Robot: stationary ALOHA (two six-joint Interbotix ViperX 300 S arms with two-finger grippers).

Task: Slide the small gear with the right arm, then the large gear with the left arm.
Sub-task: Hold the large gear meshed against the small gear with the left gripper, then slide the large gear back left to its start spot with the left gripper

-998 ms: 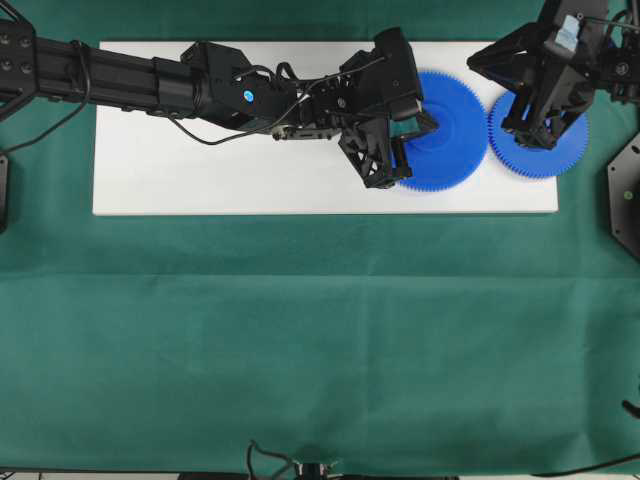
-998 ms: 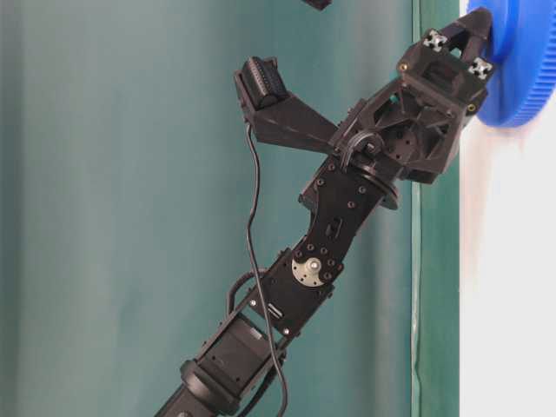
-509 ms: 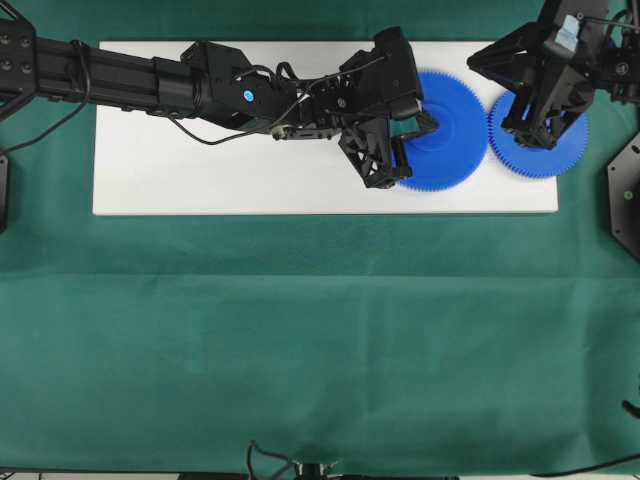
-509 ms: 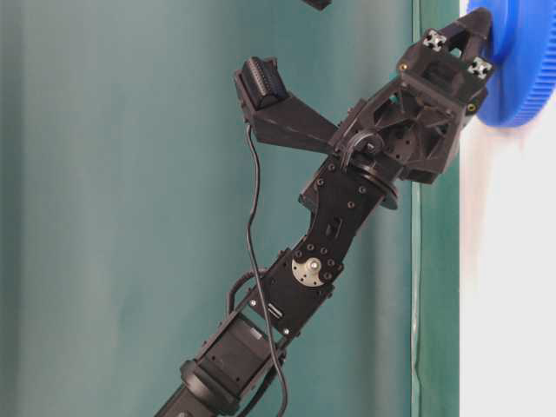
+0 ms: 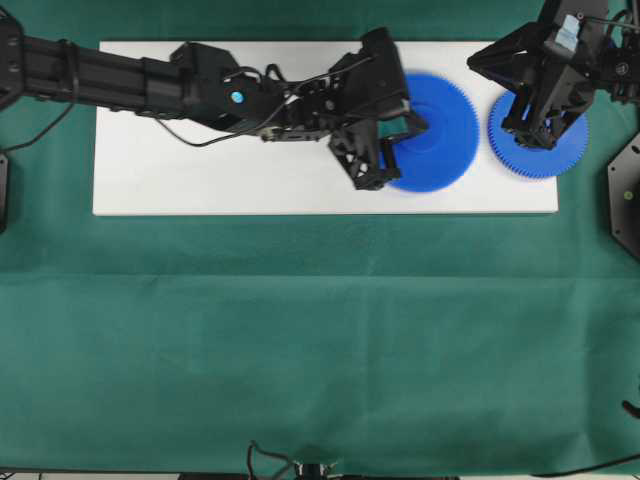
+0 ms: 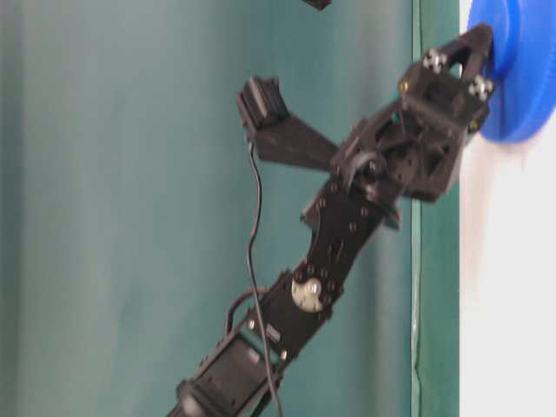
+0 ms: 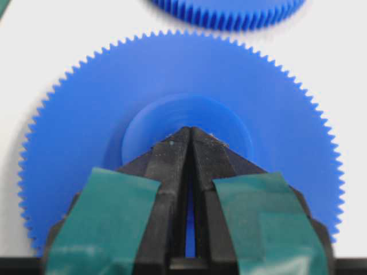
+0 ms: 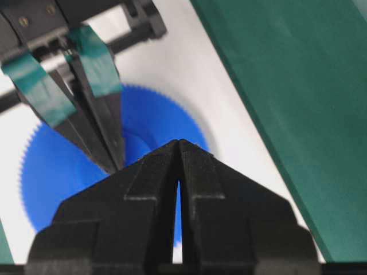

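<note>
Blue plastic sits under both of my arms. On the white board (image 5: pixel 200 170) that lies on the green-covered worktop (image 5: pixel 320 340), the large gear (image 5: pixel 435 130) lies flat toward the board's right half, and the small gear (image 5: pixel 540 140) lies flat just beside it at the board's right end, their toothed rims close with a narrow gap of white between them.

My left arm (image 5: pixel 150 85) reaches in from the left across the board. Its left gripper (image 7: pixel 191 133) has both black fingers pressed together into one point, and that point rests on the raised round hub of the large gear, as the left wrist view shows; the teal strips on the finger bases sit behind the tip. Nothing is clamped between the fingers. In the table-level view the same tip meets the face of the gear, and that picture is slightly blurred.

My right arm (image 5: pixel 560 60) comes in from the upper right and stands over the small gear. Its right gripper (image 8: pixel 179 143) also has its fingers drawn together, with only a thin slit between them, and holds nothing. Through that slit a sliver of blue shows. From the right wrist view I cannot tell whether the tip touches the small gear; the large gear (image 8: pixel 149 132) and the left gripper lie beyond it.
</note>
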